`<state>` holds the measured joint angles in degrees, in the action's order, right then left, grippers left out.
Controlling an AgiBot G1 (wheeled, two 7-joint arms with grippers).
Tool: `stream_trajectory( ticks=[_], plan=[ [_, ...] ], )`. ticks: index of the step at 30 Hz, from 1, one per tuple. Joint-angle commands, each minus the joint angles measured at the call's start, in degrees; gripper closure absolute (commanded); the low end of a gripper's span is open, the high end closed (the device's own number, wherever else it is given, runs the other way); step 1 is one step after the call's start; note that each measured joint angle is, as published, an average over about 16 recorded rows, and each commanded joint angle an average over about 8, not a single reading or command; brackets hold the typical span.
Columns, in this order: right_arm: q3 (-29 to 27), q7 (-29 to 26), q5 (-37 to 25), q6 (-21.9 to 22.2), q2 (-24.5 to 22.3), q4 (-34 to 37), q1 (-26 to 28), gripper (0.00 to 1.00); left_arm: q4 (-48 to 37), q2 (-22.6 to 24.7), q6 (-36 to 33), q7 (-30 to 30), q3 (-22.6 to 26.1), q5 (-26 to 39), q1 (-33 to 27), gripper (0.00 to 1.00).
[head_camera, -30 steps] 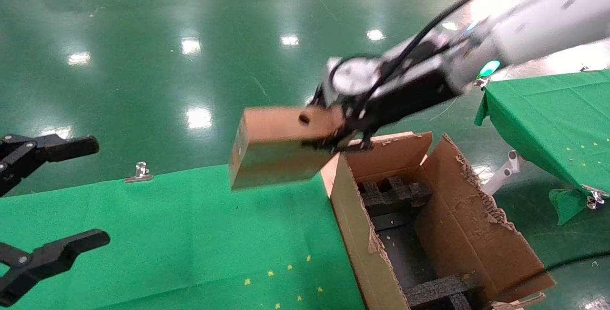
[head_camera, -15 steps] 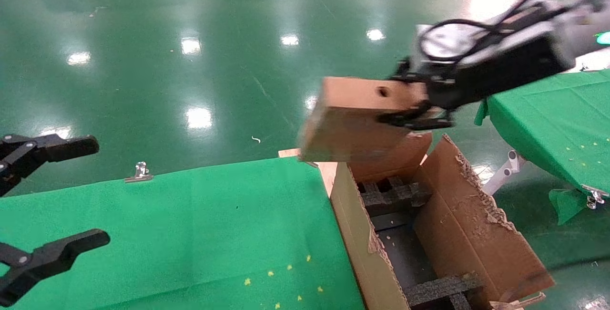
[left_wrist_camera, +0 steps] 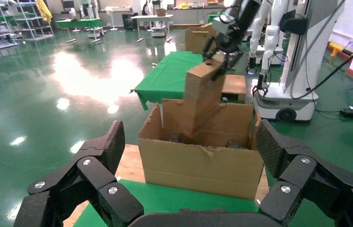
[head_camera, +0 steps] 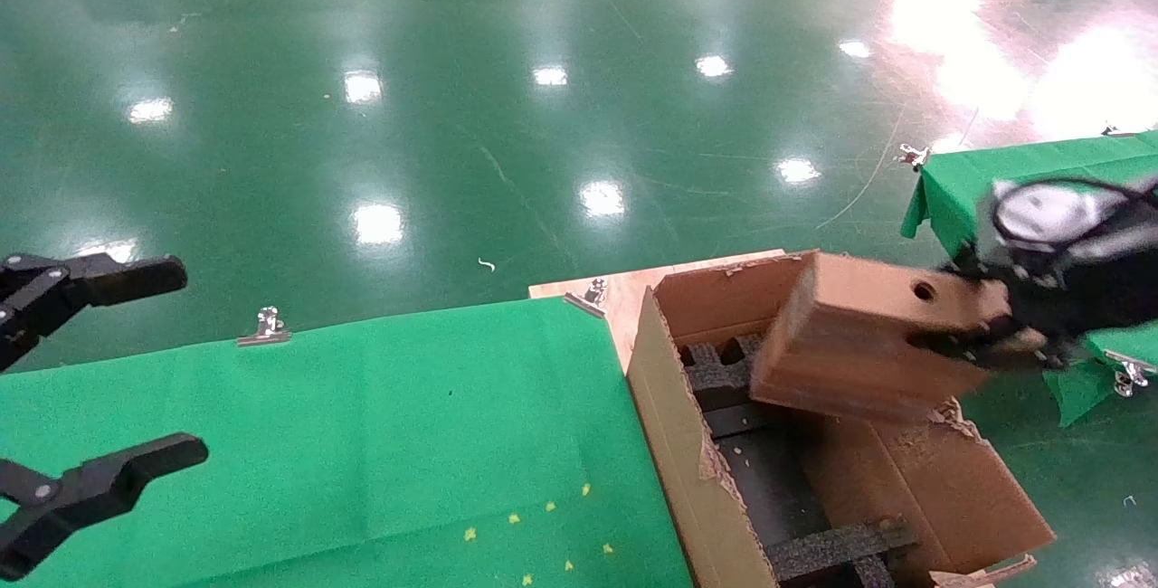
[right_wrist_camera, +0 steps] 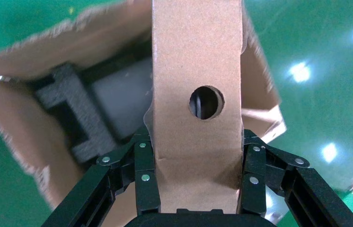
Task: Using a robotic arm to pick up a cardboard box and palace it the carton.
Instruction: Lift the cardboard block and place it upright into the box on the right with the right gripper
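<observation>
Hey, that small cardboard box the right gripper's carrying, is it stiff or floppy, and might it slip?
The cardboard box looks stiff: its faces stay flat, clamped at one end by the right gripper. Probably light, held out unsupported over the carton. Smooth sides could slip.

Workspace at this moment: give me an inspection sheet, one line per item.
Surface: green cloth table, yellow specks near its front edge.
Job's things: cardboard box tilted above the open carton; black foam inserts inside.
Clutter: metal clips on the cloth edge.
Grippers: right tool shut on the box's sides; left tool open, parked above the table's left part.
Cables: black cable on the right wrist.
Surroundings: glossy green floor, second green table.
</observation>
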<state>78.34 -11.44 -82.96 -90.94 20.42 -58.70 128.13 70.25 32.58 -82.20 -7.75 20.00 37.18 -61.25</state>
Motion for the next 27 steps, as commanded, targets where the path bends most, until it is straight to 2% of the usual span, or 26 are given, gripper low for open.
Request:
stream_trajectory(
  ticks=[1,10,17,21,27],
  plan=[
    [1.8,-1.0,-0.2,0.2,-2.0,-1.2,0.0,1.0,0.0,0.0,0.0,0.0,0.0,0.0,0.0,0.0],
    [4.5,-2.6,-0.7,0.9,-4.8,-2.5,-0.1,1.0,0.0,0.0,0.0,0.0,0.0,0.0,0.0,0.0],
    [4.1,-3.5,-0.1,1.5,-4.2,-1.6,-0.5,1.0,0.0,0.0,0.0,0.0,0.0,0.0,0.0,0.0],
    [4.4,-9.8,2.0,4.3,-4.4,0.5,-2.1,1.0,0.0,0.0,0.0,0.0,0.0,0.0,0.0,0.0],
    [5.6,-25.3,5.0,11.1,-5.6,1.8,-6.3,1.0,0.0,0.0,0.0,0.0,0.0,0.0,0.0,0.0]
  ],
)
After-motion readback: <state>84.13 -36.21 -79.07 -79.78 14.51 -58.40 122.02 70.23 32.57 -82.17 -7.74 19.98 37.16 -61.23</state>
